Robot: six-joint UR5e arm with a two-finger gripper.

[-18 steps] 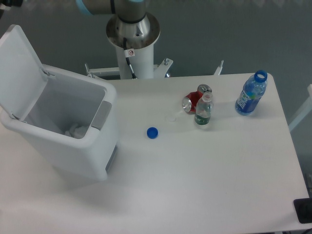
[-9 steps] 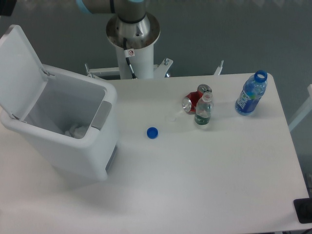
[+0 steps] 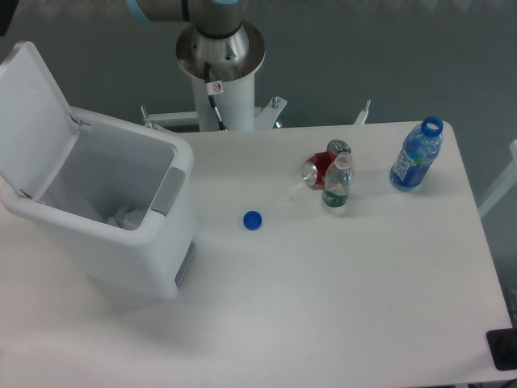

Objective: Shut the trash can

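Smooth white table (image 3: 339, 275), boxy white plastic trash can (image 3: 121, 234) lid up, gripper unseen

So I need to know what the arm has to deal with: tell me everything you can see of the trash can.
The trash can is a large white plastic rectangular bin standing on the left of the table. Its flat hinged lid is open, tilted up and back at the far left. A grey latch tab sits on the right rim. Something pale and crumpled lies inside. Nothing grips it.
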